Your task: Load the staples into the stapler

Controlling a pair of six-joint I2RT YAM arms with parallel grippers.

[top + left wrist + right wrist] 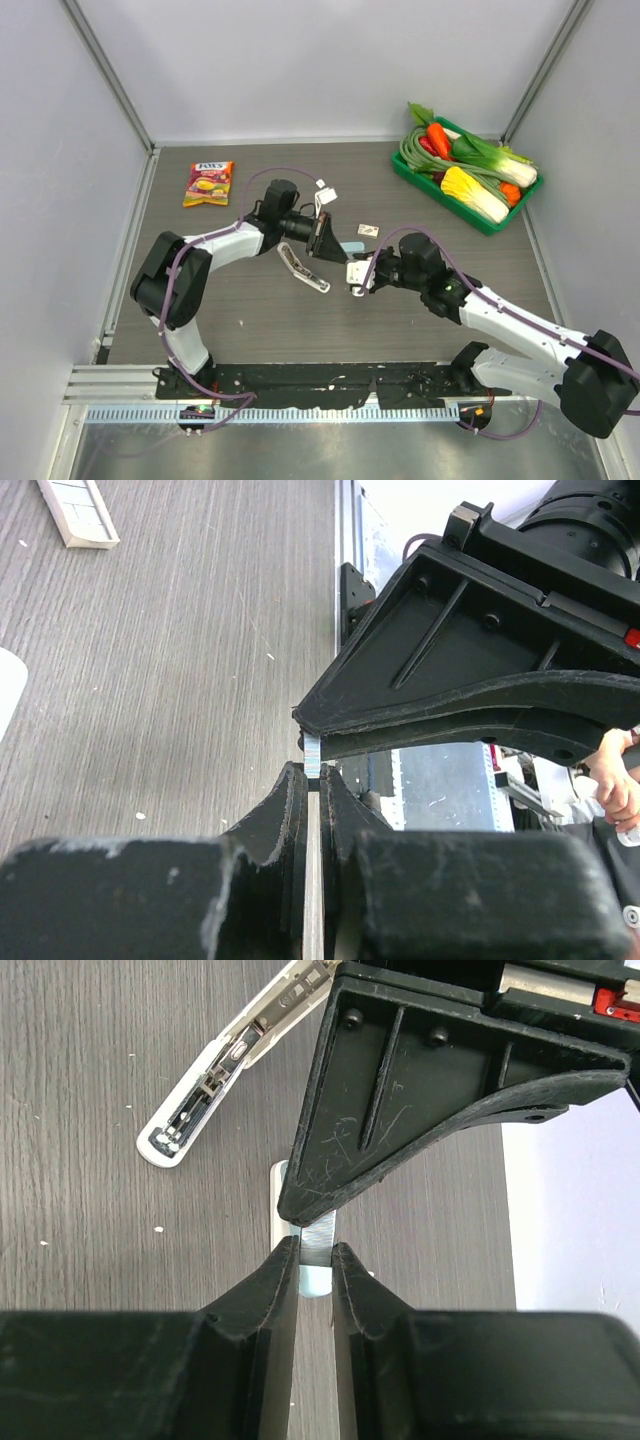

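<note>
Pinching a thin silvery strip (319, 1232) between nearly closed fingers, the right end effector (318, 1252) meets the left end effector (312, 777) tip to tip above the middle of the table (250, 320). The left one's fingers are also drawn in narrow on the same strip from the opposite side. Just beside this meeting point, on its left in the overhead view, a pale stapler (303, 267) lies swung open on the table with its inner channel facing up, apart from both end effectors. The staples box (368, 230), small, flat and whitish, sits on the table a little beyond the end effectors, touching neither. Further out, a bright candy packet (208, 183) lies near the far left corner, and a green tray (450, 208) of toy vegetables (475, 192) stands at the far right.
</note>
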